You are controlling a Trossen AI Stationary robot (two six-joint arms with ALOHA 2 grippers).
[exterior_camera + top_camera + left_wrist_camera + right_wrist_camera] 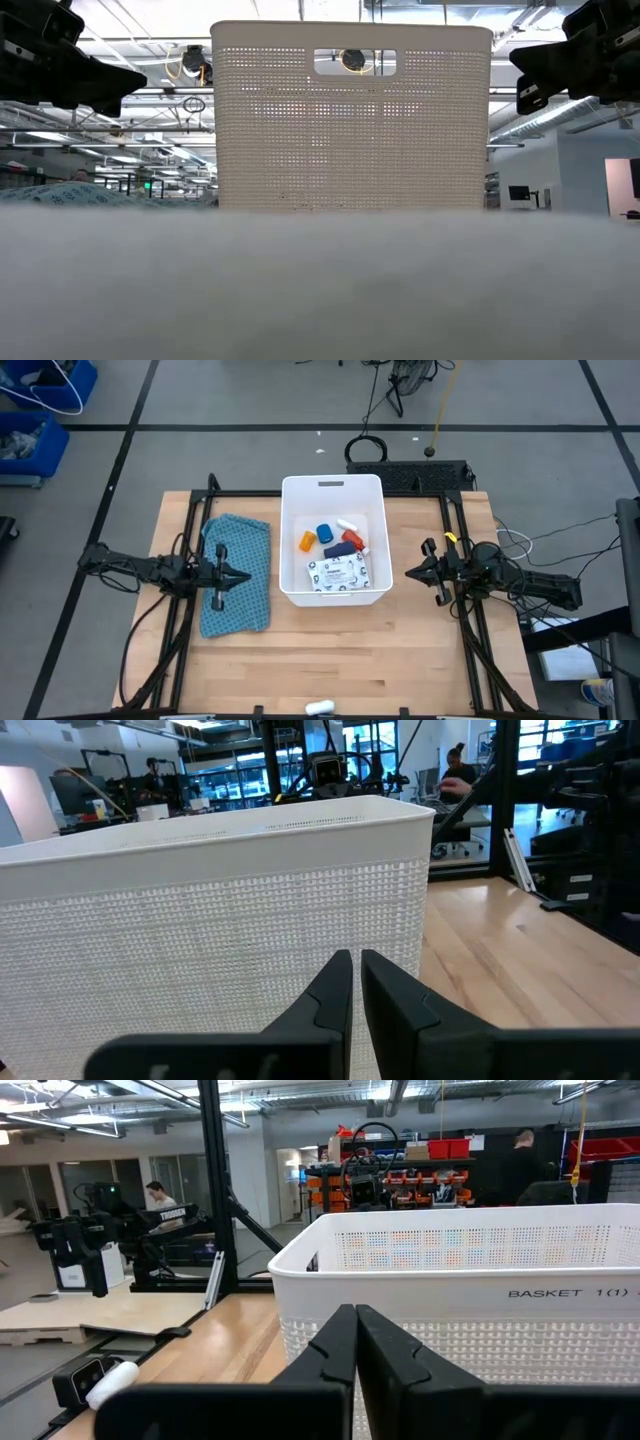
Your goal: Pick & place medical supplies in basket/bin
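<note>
- Left gripper (pixel 243 576): fingers pressed together and pinching nothing, hovering over the teal cloth (pixel 238 573), tips aimed at the basket's near long wall.
- Right gripper (pixel 412 572): fingers likewise closed on nothing, just off the basket's opposite long wall, pointed inward at it.
- Basket (pixel 292 540): mid-table between both arms, long axis running away from the table's front edge, handle slot (pixel 330 484) on the far short side; perforated walls look like thin plastic, probably light and a little flexible.
- Supplies already inside the basket, none seen on the bare wood:
  - white printed packet (pixel 336 574) flat on the floor at the near end, edges a little skewed to the walls; likely limp and thin, best pinched at an edge.
  - orange pill bottle (pixel 306 541) lying on its side; likely rigid, smooth and prone to rolling, so a grasp across the barrel seems safest.
  - red small bottle (pixel 353 538) on its side, tilted diagonally; same handling.
  - blue pieces (pixel 325 532) and a small white tube (pixel 347 523) toward the far half; light, easily nudged.
- Stray small white object (pixel 320 707) at the table's front edge, identity unclear.
- Judging by this layout, placing appears essentially complete.
</note>
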